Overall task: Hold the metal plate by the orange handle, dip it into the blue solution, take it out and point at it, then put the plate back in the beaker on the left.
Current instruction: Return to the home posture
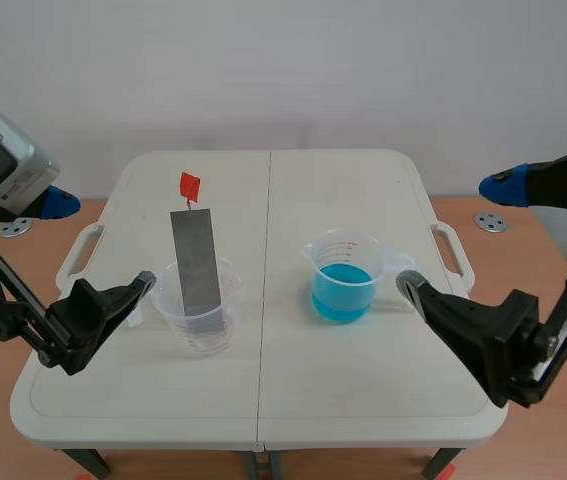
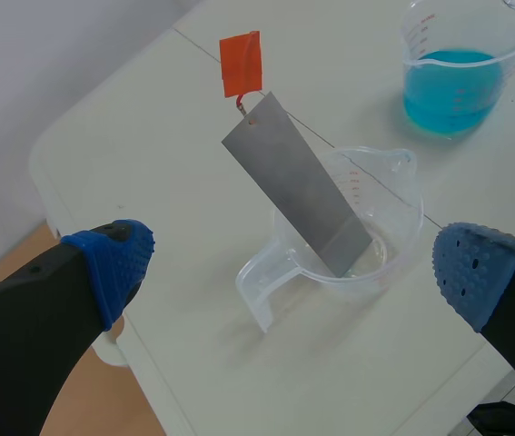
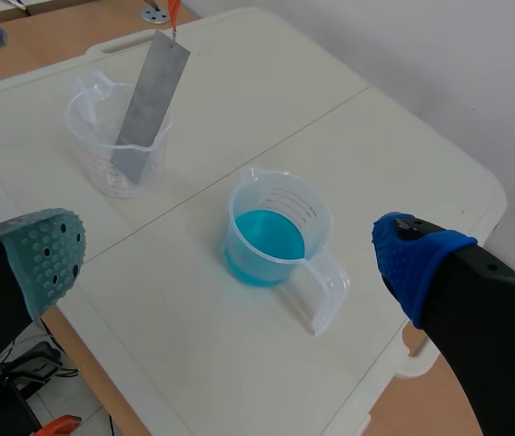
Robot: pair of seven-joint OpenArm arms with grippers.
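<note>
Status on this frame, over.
Left gripper, right gripper: jaws open, empty. Metal plate leaning in left beaker, orange handle up. Nothing blocking route to blue solution.

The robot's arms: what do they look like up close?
Both are black and angular. Each ends in two thick black fingers with soft dotted pads: both blue on the left gripper, one grey-green and one blue on the right gripper.

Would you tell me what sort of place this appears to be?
Likely a robotics lab staged as a chemistry bench: a folding table carries a clear beaker with a metal plate and a beaker of blue solution, flanked by the left end effector and right end effector.
</note>
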